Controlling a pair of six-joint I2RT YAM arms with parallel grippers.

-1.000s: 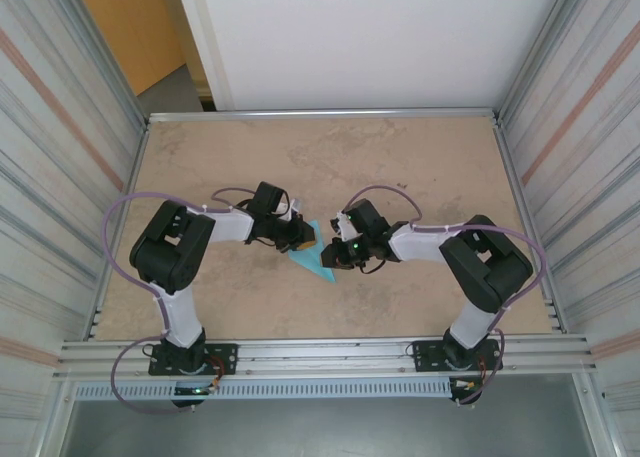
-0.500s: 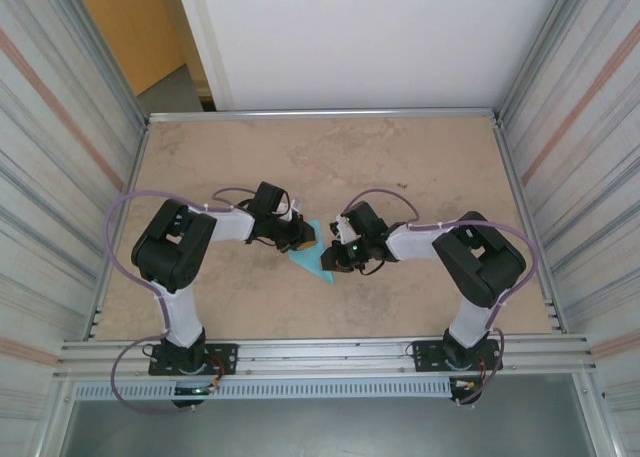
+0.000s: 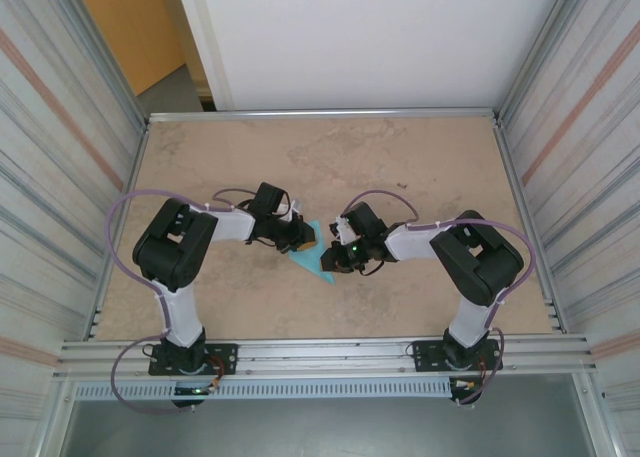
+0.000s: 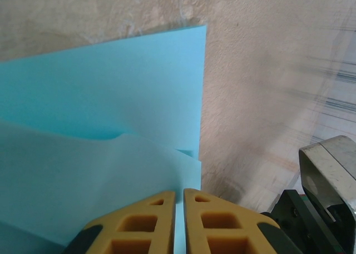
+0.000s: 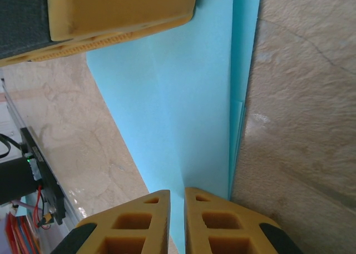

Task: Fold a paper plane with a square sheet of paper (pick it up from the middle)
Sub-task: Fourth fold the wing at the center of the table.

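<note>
The square sheet of paper (image 3: pixel 313 262) is light blue and folded into a pointed, layered shape. It lies on the table between my two grippers. In the left wrist view a lighter flap of the paper (image 4: pixel 111 98) runs up into the narrow slit between my left gripper (image 4: pixel 179 192) fingers, which are shut on it. In the right wrist view the paper (image 5: pixel 183 98) stretches flat away from my right gripper (image 5: pixel 177 192), shut on its near edge, with stacked fold edges along the right. The left gripper's yellow finger (image 5: pixel 117 9) rests on the far end. From above, the left gripper (image 3: pixel 303 240) and right gripper (image 3: pixel 333 260) face each other.
The beige stone-patterned tabletop (image 3: pixel 400 167) stretches behind the arms. Striped walls (image 3: pixel 60 157) close both sides, a white panel (image 3: pixel 360 37) stands at the back, and an aluminium rail (image 3: pixel 320 357) runs along the near edge.
The right arm's elbow has drifted a little to the left. Both grippers and the paper stay where they were.
</note>
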